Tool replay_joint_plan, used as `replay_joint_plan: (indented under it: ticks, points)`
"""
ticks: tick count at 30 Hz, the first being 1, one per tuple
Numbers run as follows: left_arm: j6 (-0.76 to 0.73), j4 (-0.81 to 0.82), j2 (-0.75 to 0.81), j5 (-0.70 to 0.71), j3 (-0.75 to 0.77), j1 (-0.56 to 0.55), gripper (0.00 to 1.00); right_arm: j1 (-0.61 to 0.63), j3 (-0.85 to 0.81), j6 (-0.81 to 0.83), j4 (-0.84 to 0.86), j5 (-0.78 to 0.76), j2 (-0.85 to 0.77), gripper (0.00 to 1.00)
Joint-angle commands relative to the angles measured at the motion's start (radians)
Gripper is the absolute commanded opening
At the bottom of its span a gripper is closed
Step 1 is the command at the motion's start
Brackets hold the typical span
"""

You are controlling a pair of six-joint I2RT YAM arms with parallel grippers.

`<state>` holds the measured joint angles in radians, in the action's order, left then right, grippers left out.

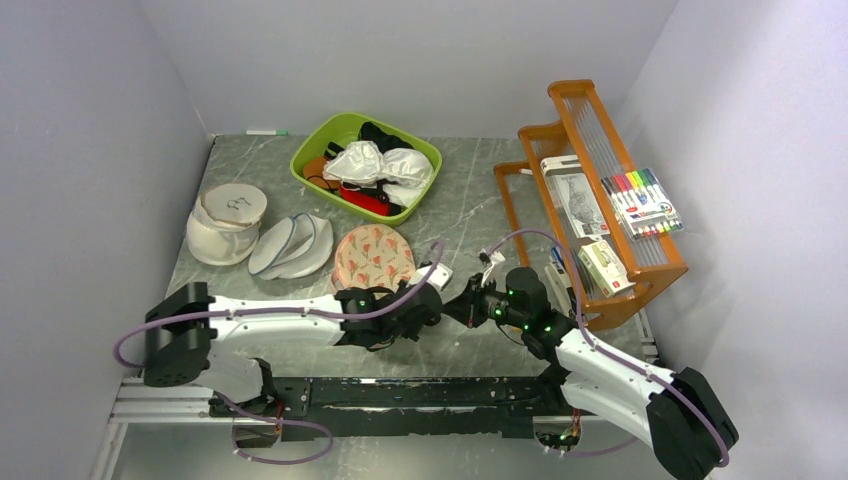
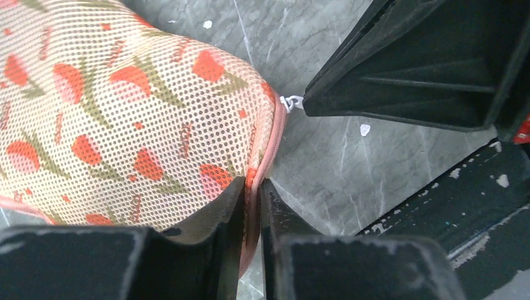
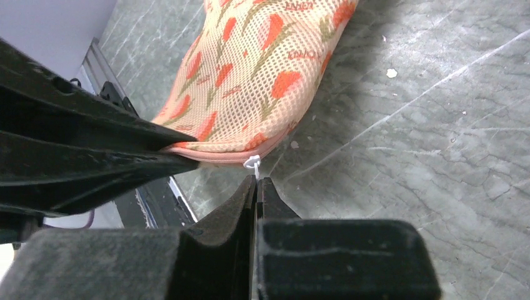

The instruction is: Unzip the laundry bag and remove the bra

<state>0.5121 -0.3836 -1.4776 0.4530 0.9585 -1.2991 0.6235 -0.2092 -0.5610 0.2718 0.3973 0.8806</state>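
Observation:
The laundry bag (image 1: pixel 372 256) is a pale pink mesh pouch with orange-red flowers, lying mid-table; its near end is hidden under my arms. My left gripper (image 1: pixel 430 305) is shut on the bag's pink zip edge (image 2: pixel 252 187). My right gripper (image 1: pixel 464 306) faces it from the right, shut on the small white zip pull (image 3: pixel 252 164) at the bag's seam; the pull also shows in the left wrist view (image 2: pixel 289 103). The zip looks closed along the visible edge (image 3: pixel 219 156). The black bra is hidden.
A green basket (image 1: pixel 312 150) with white bras and dark items stands at the back. White mesh bags (image 1: pixel 225 225) lie at the left. An orange rack (image 1: pixel 640 275) with books and markers stands at the right. The table's metal front rail (image 1: pixel 420 392) runs below the arms.

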Motion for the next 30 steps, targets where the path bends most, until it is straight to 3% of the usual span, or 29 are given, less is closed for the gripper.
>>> replay_joint_plan:
  ticks: [1, 5, 16, 18, 20, 22, 23, 26, 30]
  points:
    - [0.001, -0.032, 0.094, 0.012, -0.028, 0.003, 0.19, -0.005, 0.006, -0.008, 0.04, -0.057, 0.013, 0.0]
    - [-0.029, -0.011, 0.12, -0.039, -0.025, 0.003, 0.07, -0.005, -0.005, -0.001, 0.087, -0.106, 0.081, 0.0]
    - [-0.007, 0.098, 0.152, -0.16, -0.071, 0.003, 0.07, -0.009, -0.039, -0.001, 0.046, -0.326, 0.183, 0.0]
    - [-0.021, 0.102, 0.128, -0.175, -0.051, 0.003, 0.22, -0.009, -0.064, 0.003, -0.012, -0.376, 0.171, 0.0]
    - [-0.025, 0.093, 0.104, -0.168, -0.021, 0.003, 0.54, -0.009, -0.061, -0.009, -0.075, -0.432, 0.129, 0.0]
    - [-0.043, 0.101, 0.104, -0.169, 0.005, 0.006, 0.72, -0.01, -0.046, -0.037, -0.124, -0.47, 0.07, 0.0]
    - [-0.059, 0.105, 0.109, -0.175, 0.018, 0.011, 0.76, -0.01, -0.038, -0.046, -0.137, -0.466, 0.036, 0.0]
    - [-0.124, 0.108, 0.144, -0.202, 0.069, 0.052, 0.83, -0.009, -0.044, -0.057, -0.208, -0.448, -0.047, 0.23]
    - [-0.249, 0.066, 0.209, -0.277, 0.192, 0.214, 0.89, -0.009, -0.093, -0.026, -0.334, -0.477, -0.152, 0.41]
